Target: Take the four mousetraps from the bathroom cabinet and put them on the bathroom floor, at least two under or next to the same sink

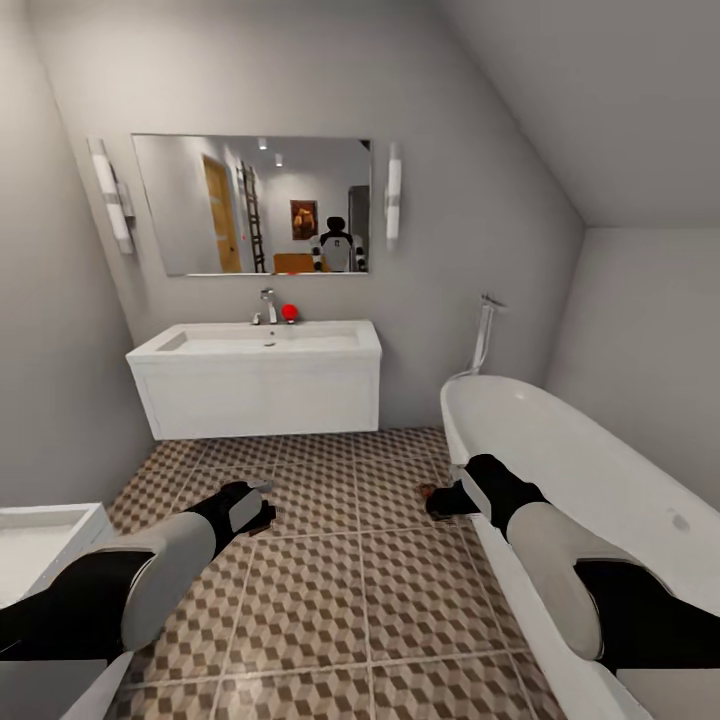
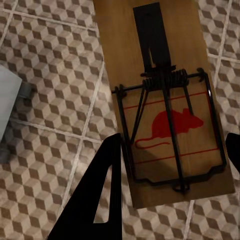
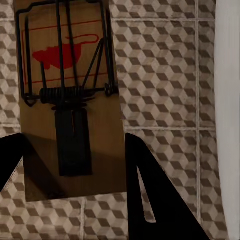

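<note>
our left gripper (image 2: 170, 165) is closed on a mousetrap (image 2: 167, 105), its dark fingers (image 2: 97, 195) at either long edge of the brown board, the red mouse mark and wire bar facing the left wrist camera. our right gripper (image 3: 75, 165) likewise clamps a second trap (image 3: 70, 95), one black finger (image 3: 150, 195) on each side of the wood. both traps hang above the floor (image 1: 350, 590), whose cube-patterned tiles show behind them in the wrist views. in the head view we see the left gripper (image 1: 262, 510) and the right gripper (image 1: 432, 497) held out low over the tiles, well apart, the right one just beside the white bathtub (image 1: 580, 470). ahead stands the sink (image 1: 265, 345) on its white vanity against the wall, with a chrome tap (image 1: 267, 305) and a mirror (image 1: 255, 205) above it.
</note>
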